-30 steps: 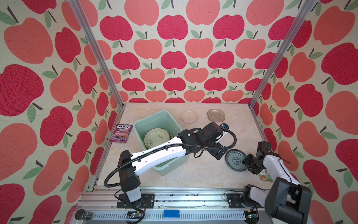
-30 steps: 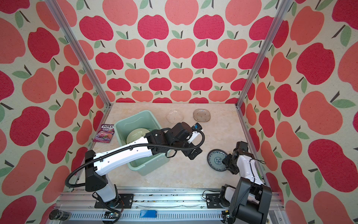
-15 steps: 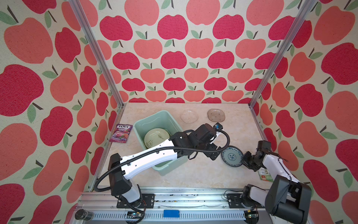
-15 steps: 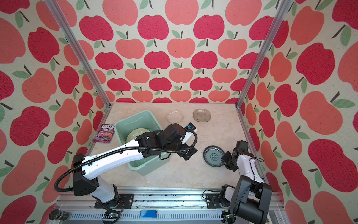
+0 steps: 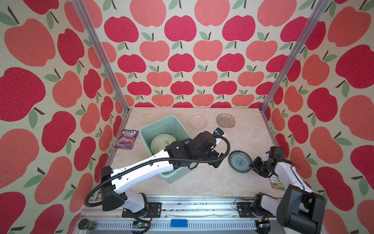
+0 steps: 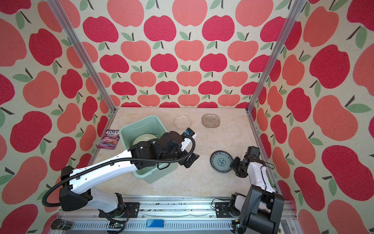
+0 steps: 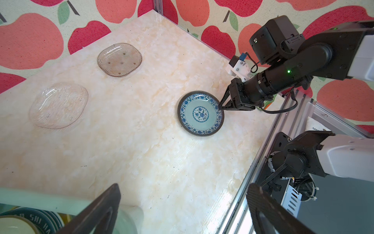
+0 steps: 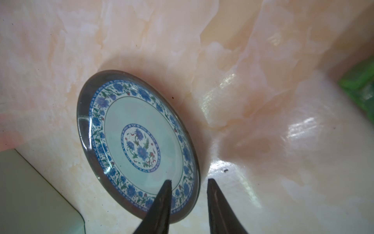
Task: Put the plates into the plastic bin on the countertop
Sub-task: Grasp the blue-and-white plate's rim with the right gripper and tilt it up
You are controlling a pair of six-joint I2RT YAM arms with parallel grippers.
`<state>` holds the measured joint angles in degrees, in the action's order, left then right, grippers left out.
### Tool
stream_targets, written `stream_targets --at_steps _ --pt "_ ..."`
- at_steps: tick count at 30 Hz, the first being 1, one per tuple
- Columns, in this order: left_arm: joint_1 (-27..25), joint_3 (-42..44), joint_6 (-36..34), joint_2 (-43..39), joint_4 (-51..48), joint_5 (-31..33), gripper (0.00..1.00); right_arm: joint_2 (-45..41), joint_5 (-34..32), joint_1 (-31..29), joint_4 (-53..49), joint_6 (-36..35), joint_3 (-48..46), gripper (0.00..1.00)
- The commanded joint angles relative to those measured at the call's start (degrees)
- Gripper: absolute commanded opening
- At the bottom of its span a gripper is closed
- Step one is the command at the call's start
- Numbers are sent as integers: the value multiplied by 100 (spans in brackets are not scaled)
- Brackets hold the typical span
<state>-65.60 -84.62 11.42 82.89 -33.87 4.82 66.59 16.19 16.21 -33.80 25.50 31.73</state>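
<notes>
1. A round plate (image 8: 137,145) with blue flowers and a dark rim lies face up on the countertop (image 5: 202,182). Its edge sits between the parted jaws of the right gripper (image 8: 189,180), one finger over the plate and the other just outside it.
2. Two squarish glass plates, one clear (image 7: 58,105) and one smoky (image 7: 119,59), lie flat side by side. They do not touch and are well beyond the wide-open left gripper (image 7: 182,187).
3. The mint-green bin (image 5: 159,125) stands upright, its rim just beside one left finger.
4. Inside the bin, plates are stacked: a cream plate (image 5: 162,141) on top and a plate with a dark lettered rim (image 7: 38,218) beneath.
</notes>
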Motion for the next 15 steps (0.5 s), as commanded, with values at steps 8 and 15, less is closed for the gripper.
stream_targets --at_steps 8,15 --pt "74 59 132 -8 208 57 99 749 101 15 577 -139 -93 21" --pt "135 -126 124 255 211 -99 99 1031 179 19 735 -141 -79 4"
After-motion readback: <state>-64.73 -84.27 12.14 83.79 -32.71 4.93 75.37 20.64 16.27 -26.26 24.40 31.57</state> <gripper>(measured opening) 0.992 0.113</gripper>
